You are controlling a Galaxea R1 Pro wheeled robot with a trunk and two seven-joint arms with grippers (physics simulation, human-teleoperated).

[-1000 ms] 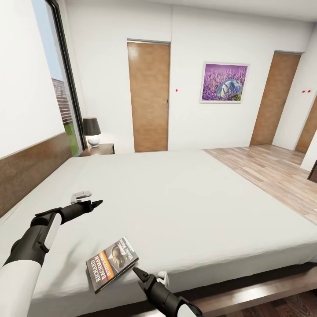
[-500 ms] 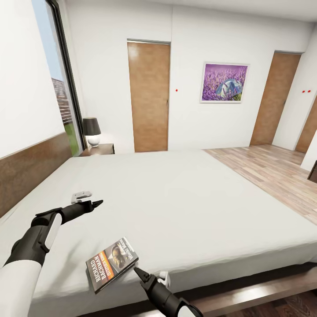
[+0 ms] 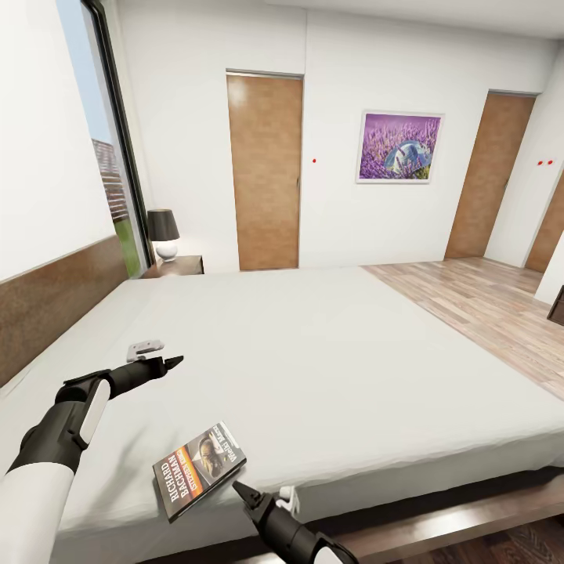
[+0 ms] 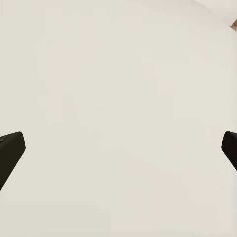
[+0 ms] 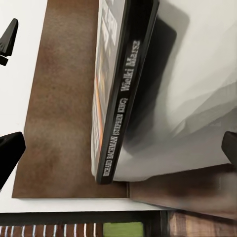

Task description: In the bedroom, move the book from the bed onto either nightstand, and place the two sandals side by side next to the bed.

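Observation:
The book (image 3: 198, 470), a dark paperback with an orange band, lies flat on the bed (image 3: 337, 360) near its front edge. My right gripper (image 3: 237, 490) hovers just off the book's right corner, at the mattress edge. In the right wrist view the book's spine (image 5: 121, 98) lies between the two wide-apart fingertips (image 5: 11, 150), so the gripper is open and empty. My left gripper (image 3: 171, 362) hangs over bare mattress (image 4: 118, 98) further up the bed, with its fingertips (image 4: 12, 148) spread and nothing held. A nightstand (image 3: 182, 265) stands at the bed's far left corner. The two sandals are out of view.
A black-shaded lamp (image 3: 164, 231) stands on the nightstand. The brown headboard (image 3: 55, 305) runs along the left wall toward a tall window (image 3: 110, 157). Wood-plank floor (image 3: 486, 305) opens to the right of the bed, with brown doors (image 3: 265, 172) beyond.
My right gripper has slid slightly left and back along the mattress edge, below the book's corner. The left arm and the book are unmoved.

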